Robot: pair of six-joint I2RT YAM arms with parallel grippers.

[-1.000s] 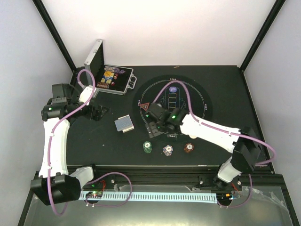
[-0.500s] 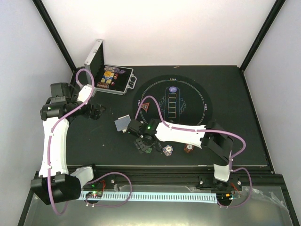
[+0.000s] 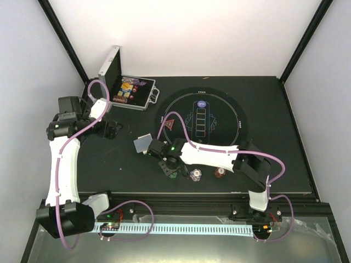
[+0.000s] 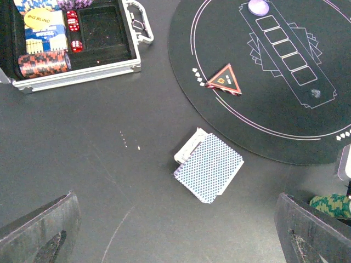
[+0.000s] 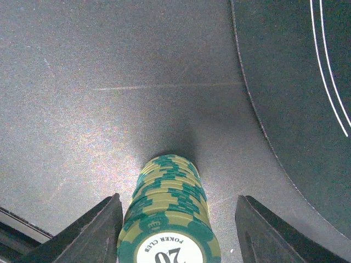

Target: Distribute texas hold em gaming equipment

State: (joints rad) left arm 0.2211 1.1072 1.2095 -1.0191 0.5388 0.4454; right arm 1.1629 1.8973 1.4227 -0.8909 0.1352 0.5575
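A stack of green poker chips point(image 5: 167, 211) stands on the table between my right gripper's point(image 5: 176, 236) open jaws; the left finger is close to it and a gap shows on the right. From above, the right gripper point(image 3: 169, 166) hangs over this stack, beside a blue-white stack point(image 3: 196, 174) and a dark red stack point(image 3: 220, 172). The blue-grey-backed card deck point(image 4: 209, 167) lies near the mat's edge, and also shows in the top view point(image 3: 143, 143). The red triangular marker point(image 4: 225, 80) and a purple button point(image 4: 258, 6) lie on the round mat point(image 3: 230, 123). My left gripper point(image 3: 112, 130) is open and empty above the table.
The open silver case point(image 4: 77, 71) stands at the back left with dark red chips point(image 4: 44, 63), red dice point(image 4: 74, 33) and a yellow button point(image 4: 39, 16) inside; it also shows in the top view point(image 3: 131, 93). The right arm stretches across the table's front.
One second ago the right gripper was over the mat's left edge; it swung forward and left onto the green chip stack. In the last half second almost nothing moved.
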